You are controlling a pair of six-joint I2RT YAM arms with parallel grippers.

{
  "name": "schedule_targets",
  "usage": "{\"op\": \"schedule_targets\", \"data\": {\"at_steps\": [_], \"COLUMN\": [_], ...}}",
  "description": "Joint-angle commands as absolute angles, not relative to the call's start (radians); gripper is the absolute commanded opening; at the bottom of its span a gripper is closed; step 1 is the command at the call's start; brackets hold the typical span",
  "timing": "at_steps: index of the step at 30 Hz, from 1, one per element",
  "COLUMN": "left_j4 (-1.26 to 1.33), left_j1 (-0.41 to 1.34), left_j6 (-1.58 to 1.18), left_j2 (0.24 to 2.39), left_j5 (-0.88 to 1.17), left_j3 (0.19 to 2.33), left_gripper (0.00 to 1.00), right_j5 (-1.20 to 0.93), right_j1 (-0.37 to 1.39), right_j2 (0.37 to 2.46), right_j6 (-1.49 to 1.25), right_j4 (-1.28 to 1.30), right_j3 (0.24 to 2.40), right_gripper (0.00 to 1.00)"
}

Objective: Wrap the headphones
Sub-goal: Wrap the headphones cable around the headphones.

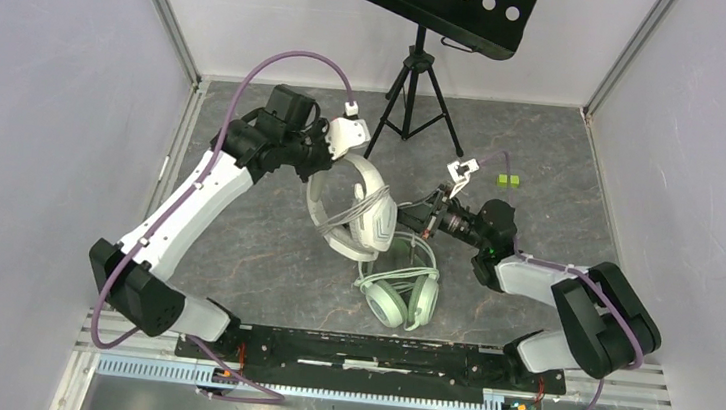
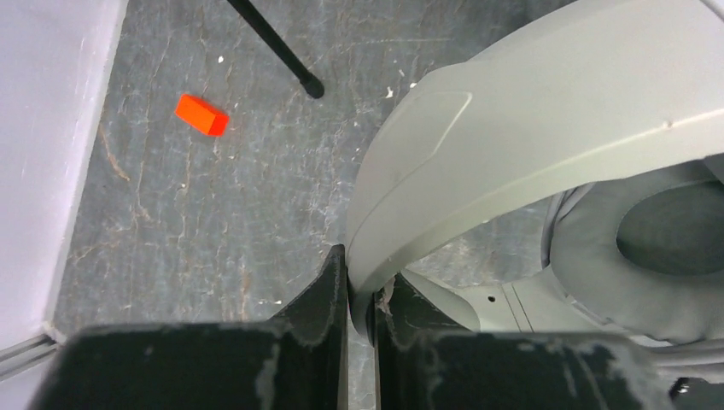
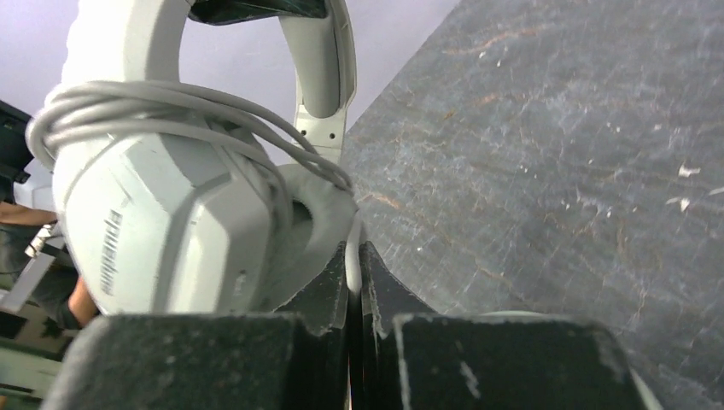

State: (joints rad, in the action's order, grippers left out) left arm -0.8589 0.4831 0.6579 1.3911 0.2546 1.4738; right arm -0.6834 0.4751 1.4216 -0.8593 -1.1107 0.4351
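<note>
The left claw [image 2: 359,266] is clamped on the headband [image 2: 529,128] of the white headset [image 1: 363,210], which appears lifted clear of the table [image 1: 254,255], just ahead of its fingers. The right claw [image 3: 353,256] is pinched together on the thin cable [image 3: 171,107]. The strand runs up from between its jaws to the earcup [image 3: 171,222] just above and left of it, where several turns already lie over the cup and the base of the band.

The step in hand looks like winding the cable round this headset, with one claw holding and the other feeding. The next move likely calls for the right claw to carry the strand round the cup again, close to the coil and lightly taut, while the left claw holds the band steady. A slack turn could slip off the cup's sloped face.

The mint headset [image 1: 399,291] lies flat on the table just below the right claw. I cannot tell whether its own cable is wound.

How much free cable remains, and where the plug is, stays hidden. The right claw's own fingers cover the strand below the pinch. From above, its tips are lost against the white headset. The left wrist view cuts off the far side of the band.
</note>
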Motion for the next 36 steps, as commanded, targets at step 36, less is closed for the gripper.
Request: {"op": "schedule_targets", "data": {"at_steps": [36], "left_j4": [-0.732], "left_j1": [0.61], "left_j6": [0.764], "left_j2": [1.416], "left_j5": [-0.285], "left_j3": [1.344], "left_gripper": [0.02], "right_j5": [-0.547], "right_j1": [0.5], "right_j2": [1.514], "right_j6": [-1.307], "right_j4": [-1.534], "right_j3": [0.499], "right_gripper": [0.03]}}
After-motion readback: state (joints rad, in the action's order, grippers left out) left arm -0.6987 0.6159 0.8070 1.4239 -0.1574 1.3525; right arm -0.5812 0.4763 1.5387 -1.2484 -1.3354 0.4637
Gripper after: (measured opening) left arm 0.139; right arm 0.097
